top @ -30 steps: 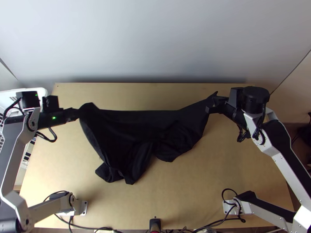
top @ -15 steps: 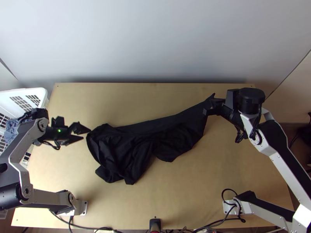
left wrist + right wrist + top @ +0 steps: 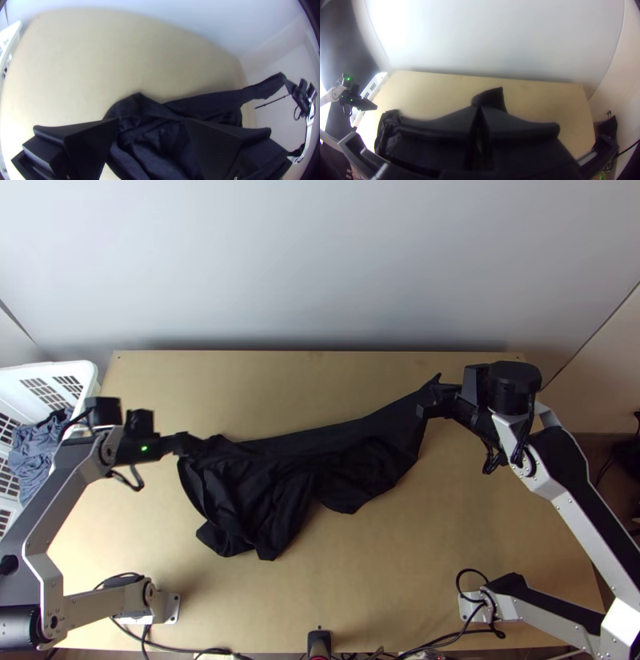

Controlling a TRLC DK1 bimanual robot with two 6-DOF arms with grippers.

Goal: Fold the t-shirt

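Left gripper [image 3: 151,121]: fingers wide apart, nothing clamped, at left end of t-shirt [image 3: 272,488]. Right gripper [image 3: 479,108]: fingers closed on t-shirt corner, lifted, upper right of top view. Change: left end released, dropped to table [image 3: 384,588]; left gripper backed off, then returned. Finding: regrip probably due; spreading incomplete. T-shirt matt black, soft; bunched, creased lower left, upper edge fairly straight. Light wood tabletop, smooth. Basket [image 3: 48,368], upper left: white, slotted.
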